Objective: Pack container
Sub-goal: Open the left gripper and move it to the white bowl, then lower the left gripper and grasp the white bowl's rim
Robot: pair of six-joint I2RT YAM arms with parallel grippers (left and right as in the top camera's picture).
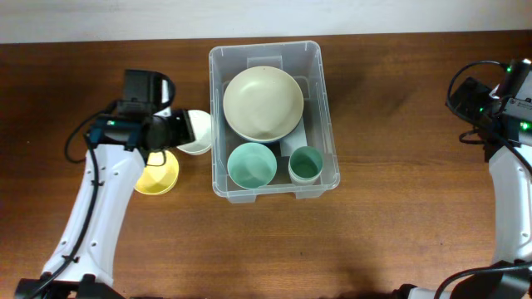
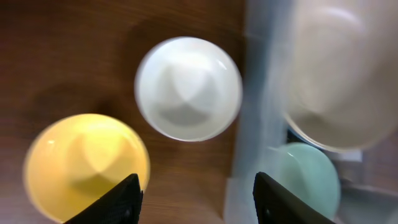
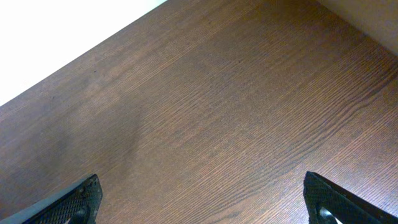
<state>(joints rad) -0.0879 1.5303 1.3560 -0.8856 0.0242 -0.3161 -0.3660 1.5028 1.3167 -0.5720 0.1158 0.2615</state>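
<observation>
The clear plastic container [image 1: 326, 108] stands at the table's middle. It holds a large cream bowl [image 1: 263, 102], a teal bowl [image 1: 251, 164] and a small teal cup [image 1: 305, 164]. A white bowl [image 1: 198, 131] and a yellow bowl [image 1: 158, 175] sit on the table just left of it. My left gripper [image 2: 198, 198] is open and empty, above the table between the yellow bowl [image 2: 84, 163] and the container's wall [image 2: 252, 124], with the white bowl [image 2: 188, 87] ahead. My right gripper [image 3: 205, 199] is open and empty over bare wood at the far right.
The table is dark brown wood [image 1: 391, 232]. Its far edge meets a white wall [image 3: 56, 37]. The left arm [image 1: 96, 208] reaches in from the lower left and the right arm [image 1: 511, 166] from the lower right.
</observation>
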